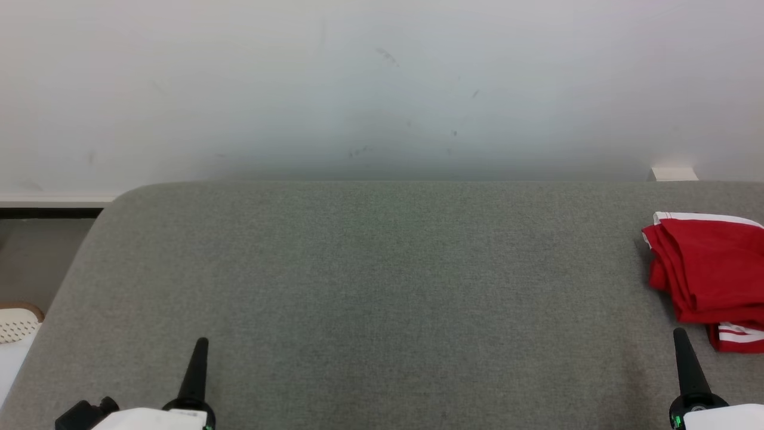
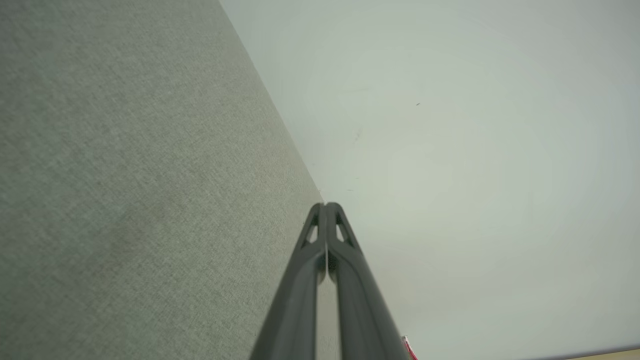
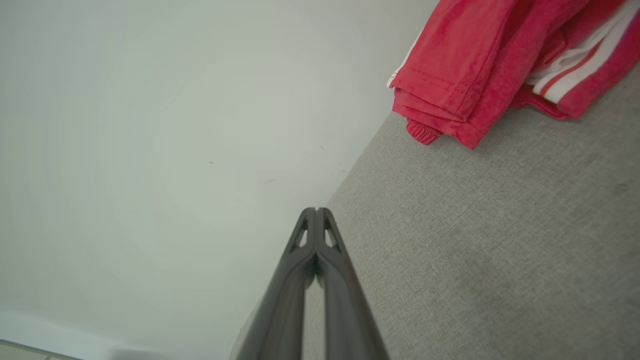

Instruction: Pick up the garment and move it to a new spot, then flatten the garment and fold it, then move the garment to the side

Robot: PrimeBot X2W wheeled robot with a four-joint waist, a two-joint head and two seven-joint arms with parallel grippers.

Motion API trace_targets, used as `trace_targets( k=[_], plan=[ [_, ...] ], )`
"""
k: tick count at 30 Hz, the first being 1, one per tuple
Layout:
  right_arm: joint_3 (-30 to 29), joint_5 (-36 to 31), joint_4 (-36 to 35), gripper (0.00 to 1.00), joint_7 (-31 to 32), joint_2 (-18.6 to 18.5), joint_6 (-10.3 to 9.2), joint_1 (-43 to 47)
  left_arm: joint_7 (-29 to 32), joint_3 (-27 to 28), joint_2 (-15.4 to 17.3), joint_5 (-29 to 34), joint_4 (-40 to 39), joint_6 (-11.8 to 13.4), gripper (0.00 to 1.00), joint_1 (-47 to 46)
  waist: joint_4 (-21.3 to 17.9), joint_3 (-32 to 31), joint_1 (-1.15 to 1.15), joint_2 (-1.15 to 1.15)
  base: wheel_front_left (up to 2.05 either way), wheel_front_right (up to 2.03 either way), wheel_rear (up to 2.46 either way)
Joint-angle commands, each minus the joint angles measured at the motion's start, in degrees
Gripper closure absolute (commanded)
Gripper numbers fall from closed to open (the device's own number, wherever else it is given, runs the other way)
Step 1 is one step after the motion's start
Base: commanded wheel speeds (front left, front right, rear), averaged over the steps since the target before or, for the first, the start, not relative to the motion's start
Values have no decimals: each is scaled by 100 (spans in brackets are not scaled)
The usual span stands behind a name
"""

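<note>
The garment (image 1: 710, 272) is red with white stripes, folded in layers at the right edge of the grey padded surface (image 1: 382, 286). The right wrist view shows the garment (image 3: 480, 65) at the top right, its hems stacked. My right gripper (image 1: 680, 337) is shut and empty, just below and left of the garment, apart from it. Its fingers meet at the tips in the right wrist view, where the gripper (image 3: 316, 210) points past the surface's far edge. My left gripper (image 1: 202, 343) is shut and empty at the lower left, far from the garment. The left wrist view shows that gripper (image 2: 326, 205) with its fingers pressed together.
A pale wall (image 1: 382, 89) rises right behind the grey surface. The surface's rounded left corner (image 1: 119, 197) drops off to floor, where a white perforated object (image 1: 18, 322) sits. A small white block (image 1: 673, 174) lies at the far right edge by the wall.
</note>
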Motion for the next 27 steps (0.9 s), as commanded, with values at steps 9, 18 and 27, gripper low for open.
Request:
trace_targets(
  k=[9, 18, 27],
  plan=[
    [-114, 477, 1, 100, 159, 13, -7, -159, 160, 97, 21, -563, -96, 5, 100, -128, -1, 11, 0, 0, 0, 0, 0],
    [-173, 812, 15, 100, 261, 37, -8, -189, 268, 147, 21, -948, -116, 5, 100, -136, -1, 21, 0, 0, 0, 0, 0],
    [-244, 1162, 31, 100, 379, 66, -9, -227, 382, 199, 21, -1352, -138, 6, 100, -150, -2, 32, 0, 0, 0, 0, 0]
  ],
)
